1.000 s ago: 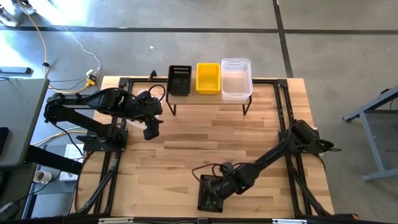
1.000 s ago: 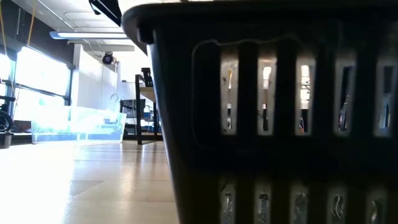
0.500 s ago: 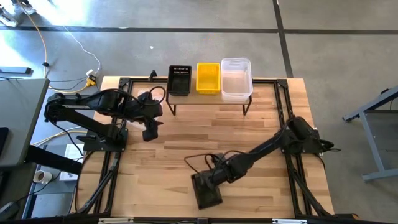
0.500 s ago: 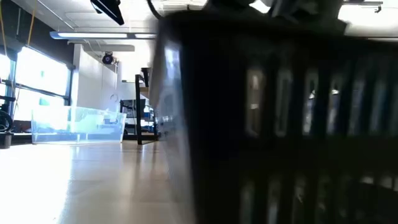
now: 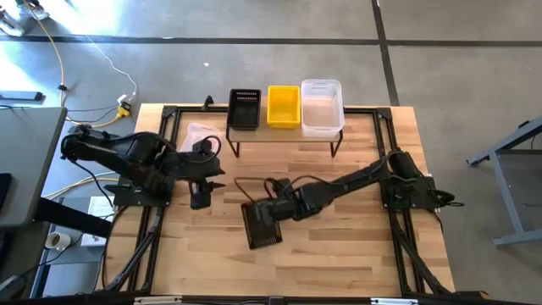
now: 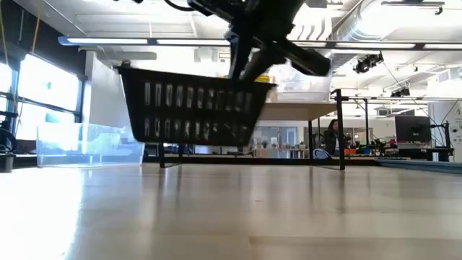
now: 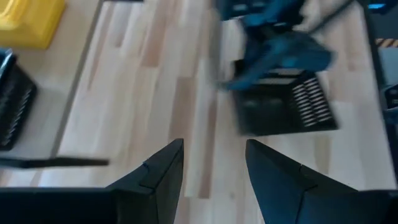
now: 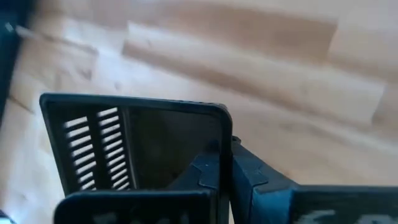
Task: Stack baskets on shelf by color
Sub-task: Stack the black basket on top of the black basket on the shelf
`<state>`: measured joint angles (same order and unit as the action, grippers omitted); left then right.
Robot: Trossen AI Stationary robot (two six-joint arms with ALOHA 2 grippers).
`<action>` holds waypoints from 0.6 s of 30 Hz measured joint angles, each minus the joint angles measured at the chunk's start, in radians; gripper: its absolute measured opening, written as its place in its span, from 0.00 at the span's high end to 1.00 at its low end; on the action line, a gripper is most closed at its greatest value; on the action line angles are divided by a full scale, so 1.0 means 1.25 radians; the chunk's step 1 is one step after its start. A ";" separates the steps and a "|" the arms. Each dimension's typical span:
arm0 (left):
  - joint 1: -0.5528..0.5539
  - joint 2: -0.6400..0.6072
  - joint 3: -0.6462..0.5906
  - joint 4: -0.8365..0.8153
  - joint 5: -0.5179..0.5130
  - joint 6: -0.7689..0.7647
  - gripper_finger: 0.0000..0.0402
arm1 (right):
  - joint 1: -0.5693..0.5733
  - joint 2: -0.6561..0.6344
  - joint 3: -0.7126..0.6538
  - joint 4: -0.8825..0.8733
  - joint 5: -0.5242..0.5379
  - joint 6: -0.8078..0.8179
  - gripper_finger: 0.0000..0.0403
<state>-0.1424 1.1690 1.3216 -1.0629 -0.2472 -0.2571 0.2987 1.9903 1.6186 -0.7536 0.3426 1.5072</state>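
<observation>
Above tabletop (image 6: pixel 216 209), airborne black basket (image 6: pixel 189 112).

This was a robotics lab or workshop in an open industrial hall; the pale butcher-block wooden table with black frame rails (image 5: pixel 339 254) stood on a bare grey concrete floor (image 5: pixel 457 68), where a yellow cable (image 5: pixel 59 59) trailed. Across the table, long ceiling light strips (image 6: pixel 108 41), exposed silver ducting (image 6: pixel 375 22), tall windows (image 6: pixel 43 108) and distant workbenches with monitors (image 6: pixel 413 130) showed.
</observation>
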 joint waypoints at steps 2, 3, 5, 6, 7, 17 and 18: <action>-0.021 0.001 0.000 0.015 -0.005 -0.001 0.59 | -0.017 0.000 0.022 0.001 0.014 -0.028 1.00; -0.032 0.004 0.000 0.020 -0.011 -0.001 0.59 | -0.024 0.000 0.033 0.002 0.022 -0.039 1.00; -0.054 0.011 0.000 0.019 -0.032 -0.001 0.59 | -0.037 0.000 0.053 -0.001 0.040 -0.062 1.00; -0.063 0.012 -0.001 0.017 -0.042 -0.001 0.59 | -0.043 0.000 0.064 -0.005 0.047 -0.075 1.00; -0.073 0.014 0.000 0.017 -0.052 -0.001 0.59 | -0.047 0.000 0.075 -0.007 0.057 -0.084 1.00; -0.140 0.060 0.000 0.017 -0.144 -0.001 0.59 | -0.100 0.000 0.146 -0.079 0.099 -0.142 1.00; -0.144 0.067 0.000 0.016 -0.152 -0.001 0.59 | -0.107 0.000 0.150 -0.079 0.100 -0.145 1.00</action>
<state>-0.3228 1.2527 1.3212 -1.0424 -0.4366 -0.2584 0.1655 1.9903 1.8058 -0.8520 0.4674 1.3258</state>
